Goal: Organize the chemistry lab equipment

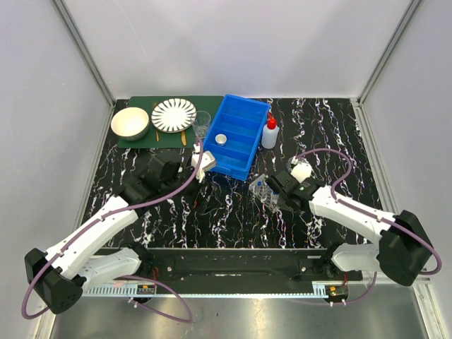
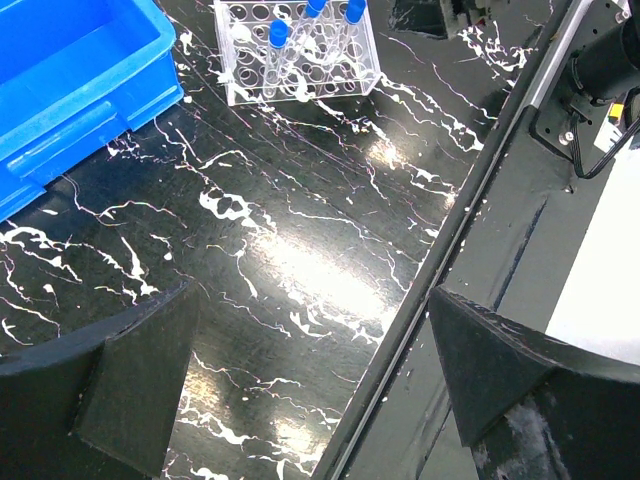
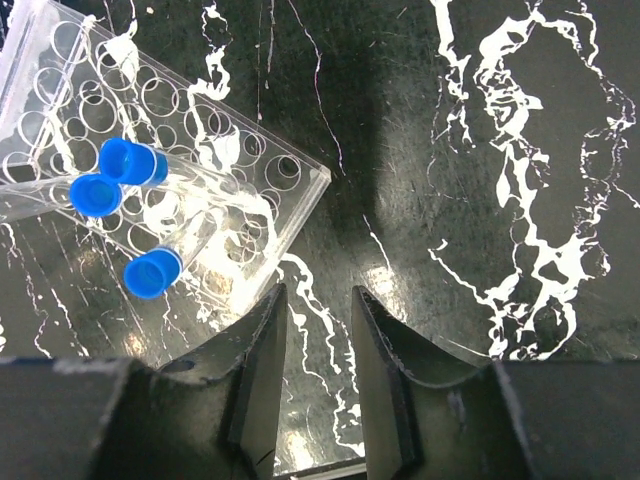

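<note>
Matte black fingers of the right gripper [image 3: 318, 375] stand a narrow gap apart, pinching nothing, over the glossy black, white-veined table [image 3: 480, 120]. Just beside them sits the clear plastic tube rack [image 3: 285, 175], a grid of round holes holding three clear blue-capped tubes [image 3: 152, 273]. On the left gripper [image 2: 310, 390], the wedge-shaped fingers are spread wide and empty, near the smooth blue bin [image 2: 80, 90]. A small round lid [image 1: 221, 139] lies in the bin. The white red-nozzled squeeze bottle [image 1: 269, 134] stands just right of it, the small clear beaker [image 1: 202, 123] just left.
</note>
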`<state>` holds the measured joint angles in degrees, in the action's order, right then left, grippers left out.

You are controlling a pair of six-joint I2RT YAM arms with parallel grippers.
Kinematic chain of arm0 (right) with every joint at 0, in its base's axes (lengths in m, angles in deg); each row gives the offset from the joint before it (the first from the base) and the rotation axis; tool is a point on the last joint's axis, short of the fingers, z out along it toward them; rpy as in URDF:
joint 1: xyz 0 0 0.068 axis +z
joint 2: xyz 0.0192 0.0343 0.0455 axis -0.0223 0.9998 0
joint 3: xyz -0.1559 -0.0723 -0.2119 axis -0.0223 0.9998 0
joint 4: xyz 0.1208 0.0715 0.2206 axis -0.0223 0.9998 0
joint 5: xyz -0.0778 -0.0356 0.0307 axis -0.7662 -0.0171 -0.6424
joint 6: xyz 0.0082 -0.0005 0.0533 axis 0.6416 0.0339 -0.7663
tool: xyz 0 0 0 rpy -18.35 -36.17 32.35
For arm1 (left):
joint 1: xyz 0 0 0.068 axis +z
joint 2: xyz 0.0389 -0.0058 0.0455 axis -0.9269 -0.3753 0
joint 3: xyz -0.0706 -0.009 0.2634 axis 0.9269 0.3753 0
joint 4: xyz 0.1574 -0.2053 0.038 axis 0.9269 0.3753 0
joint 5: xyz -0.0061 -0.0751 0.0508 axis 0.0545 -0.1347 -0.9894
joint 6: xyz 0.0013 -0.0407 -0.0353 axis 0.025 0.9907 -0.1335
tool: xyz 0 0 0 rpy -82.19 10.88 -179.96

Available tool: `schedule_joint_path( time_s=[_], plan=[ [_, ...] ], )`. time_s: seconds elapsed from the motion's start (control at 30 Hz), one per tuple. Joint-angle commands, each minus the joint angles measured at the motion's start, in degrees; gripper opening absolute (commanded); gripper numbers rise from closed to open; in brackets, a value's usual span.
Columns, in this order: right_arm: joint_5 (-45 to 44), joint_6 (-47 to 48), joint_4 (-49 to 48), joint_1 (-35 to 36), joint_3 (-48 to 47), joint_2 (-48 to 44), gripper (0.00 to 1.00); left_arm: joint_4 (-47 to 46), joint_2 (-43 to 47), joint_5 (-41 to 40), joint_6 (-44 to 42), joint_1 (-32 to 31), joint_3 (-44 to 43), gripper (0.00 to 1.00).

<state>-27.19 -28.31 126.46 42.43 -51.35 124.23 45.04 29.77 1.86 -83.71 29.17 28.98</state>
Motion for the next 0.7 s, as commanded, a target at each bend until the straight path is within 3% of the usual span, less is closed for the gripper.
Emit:
schedule_joint_path(
  time_s=[0.0, 0.67],
  plan=[
    [-1.39, -1.72, -3.97, -0.29, -0.78, 2.36, 0.37, -1.45, 1.19, 0.45, 0.40, -0.50, -0.13, 0.99],
    [-2.53, -1.81, -10.39, -0.90, -0.78, 8.78, 0.35, -1.54, 1.45, 0.01, 0.40, -0.59, 0.04, 0.99]
  ],
)
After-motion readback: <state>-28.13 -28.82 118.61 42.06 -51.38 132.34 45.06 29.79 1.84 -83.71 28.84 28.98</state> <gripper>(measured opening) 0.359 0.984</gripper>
